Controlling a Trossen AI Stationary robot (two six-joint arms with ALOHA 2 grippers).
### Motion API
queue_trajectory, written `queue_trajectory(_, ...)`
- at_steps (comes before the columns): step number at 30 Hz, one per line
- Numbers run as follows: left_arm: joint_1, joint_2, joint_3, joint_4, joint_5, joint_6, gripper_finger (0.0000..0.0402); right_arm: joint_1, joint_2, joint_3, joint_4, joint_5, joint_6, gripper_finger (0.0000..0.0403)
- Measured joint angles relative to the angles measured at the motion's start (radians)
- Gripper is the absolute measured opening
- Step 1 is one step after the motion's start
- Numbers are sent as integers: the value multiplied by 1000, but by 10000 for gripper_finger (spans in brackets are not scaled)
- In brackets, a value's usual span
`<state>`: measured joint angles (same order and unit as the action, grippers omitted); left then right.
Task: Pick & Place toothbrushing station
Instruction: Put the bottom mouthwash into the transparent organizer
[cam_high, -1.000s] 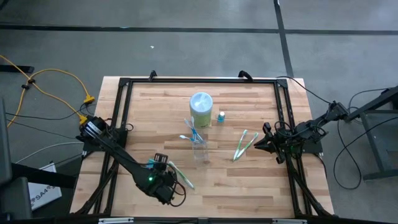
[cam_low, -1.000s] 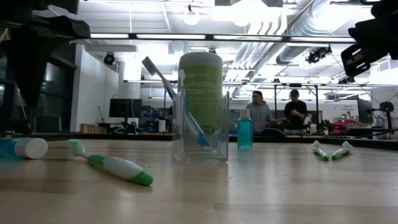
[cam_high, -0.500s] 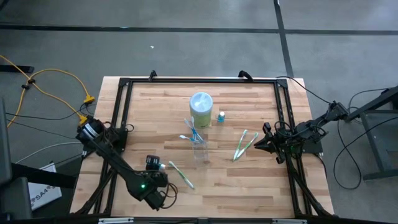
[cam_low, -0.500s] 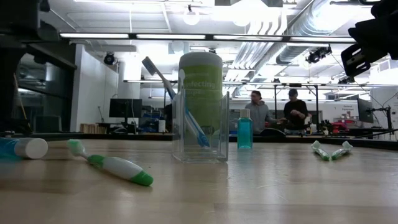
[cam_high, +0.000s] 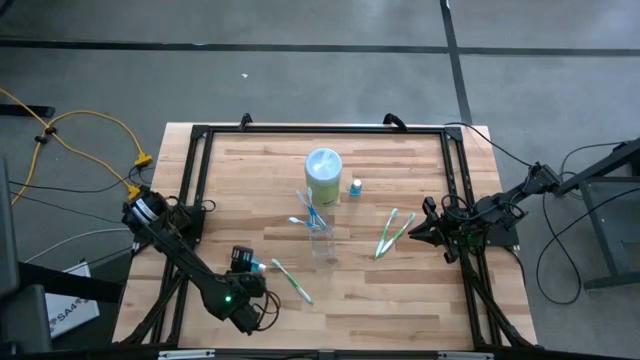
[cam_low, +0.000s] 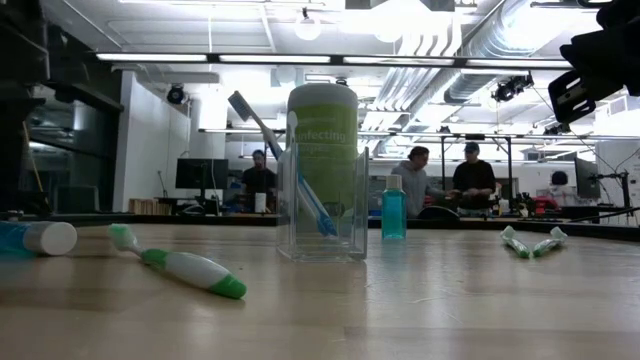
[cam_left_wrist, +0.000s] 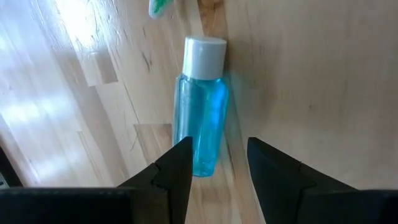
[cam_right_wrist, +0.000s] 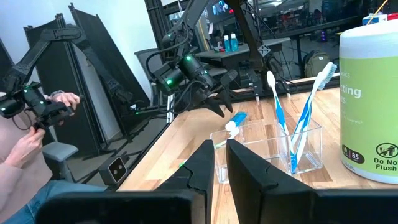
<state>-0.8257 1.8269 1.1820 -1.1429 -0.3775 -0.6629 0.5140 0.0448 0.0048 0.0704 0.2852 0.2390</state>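
Note:
A small blue toothpaste bottle with a white cap (cam_left_wrist: 200, 112) lies on its side on the wooden table near the front left; it also shows in the low view (cam_low: 35, 237). My left gripper (cam_left_wrist: 217, 155) hovers over it, open, one finger on either side of its bottom end. A green-and-white toothbrush (cam_high: 292, 281) lies beside it. The clear tumbler (cam_high: 320, 238) stands mid-table with two blue-and-white toothbrushes (cam_high: 310, 210) leaning in it. A second blue bottle (cam_high: 355, 187) stands upright farther back. Two green-and-white toothbrushes (cam_high: 393, 232) lie at the right, near my shut right gripper (cam_high: 425, 228).
A tall green wipes canister (cam_high: 323, 175) stands just behind the tumbler. A black frame (cam_high: 200, 180) runs around the table's edges. People stand in the room beyond the table (cam_low: 415, 175), and a person's hands hold a controller (cam_right_wrist: 37, 109) off to the side.
My left gripper has moved toward the table's left edge, away from the green-and-white toothbrush and over the lying blue bottle. The bottle and toothbrush have stayed where they were.

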Motion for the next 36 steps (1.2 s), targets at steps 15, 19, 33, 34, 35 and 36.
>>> queue_trajectory(15,25,-168,-109,112,35,11,145,0,0,0,0,0,0,36)
queue_trajectory(19,52,-274,-168,158,47,13,145,0,0,0,0,0,0,36)
queue_trajectory(33,127,-376,-318,300,114,150,159,0,0,0,0,0,0,36)
queue_trajectory(34,129,-376,-318,303,114,161,164,0,0,0,0,0,0,36)
queue_trajectory(35,132,-376,-318,308,114,176,170,0,0,0,0,0,0,36)
queue_trajectory(36,136,-376,-318,312,114,188,175,0,0,0,0,0,0,36)
